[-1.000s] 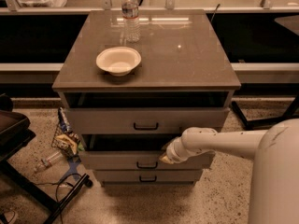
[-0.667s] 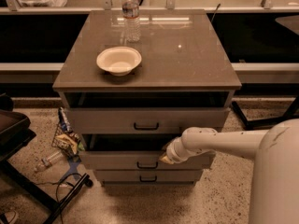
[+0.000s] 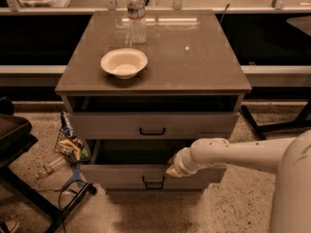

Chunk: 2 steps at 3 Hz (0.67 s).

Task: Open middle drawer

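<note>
The middle drawer point(image 3: 121, 176) of the grey cabinet is pulled well out toward me, and its dark inside point(image 3: 136, 152) shows. Its small black loop handle point(image 3: 153, 182) sits at the centre of the low front. My gripper point(image 3: 173, 171) is at the top edge of this drawer front, just right of the handle, at the end of my white arm point(image 3: 228, 154) reaching in from the right. The taller top drawer point(image 3: 112, 125) above is open a little. The lowest drawer is hidden beneath the middle one.
A white bowl point(image 3: 124, 62) and a water bottle point(image 3: 137, 13) stand on the cabinet top point(image 3: 194, 57). On the floor at left are a wire basket of snack bags point(image 3: 70, 147), a plastic bottle point(image 3: 48, 168), cables and a dark stand point(image 3: 14, 135). A table leg point(image 3: 272, 126) is at right.
The middle drawer has slid further out toward me and now covers the lowest drawer's front. My gripper has moved with it, toward me.
</note>
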### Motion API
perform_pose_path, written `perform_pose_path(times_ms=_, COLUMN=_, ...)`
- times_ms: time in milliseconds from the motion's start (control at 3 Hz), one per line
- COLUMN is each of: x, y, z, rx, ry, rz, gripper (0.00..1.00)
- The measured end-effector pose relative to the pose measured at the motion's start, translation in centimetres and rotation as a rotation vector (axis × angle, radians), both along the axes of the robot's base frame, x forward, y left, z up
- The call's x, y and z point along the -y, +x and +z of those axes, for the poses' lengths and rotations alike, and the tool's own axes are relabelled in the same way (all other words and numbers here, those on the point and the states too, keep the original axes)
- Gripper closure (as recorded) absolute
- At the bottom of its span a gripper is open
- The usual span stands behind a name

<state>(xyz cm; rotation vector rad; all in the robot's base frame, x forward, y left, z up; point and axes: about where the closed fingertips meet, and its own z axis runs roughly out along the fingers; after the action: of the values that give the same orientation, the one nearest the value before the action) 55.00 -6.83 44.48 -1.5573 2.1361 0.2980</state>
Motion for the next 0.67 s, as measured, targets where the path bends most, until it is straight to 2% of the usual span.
perform_pose_path(times_ms=333, x=0.0, y=0.0, z=0.0, rx=0.0, ry=0.0, rz=0.0, gripper=1.0)
perform_pose_path(times_ms=667, x=0.7, y=-1.2, z=-0.4, rx=-0.035, ry=0.006, rz=-0.015, gripper=1.0)
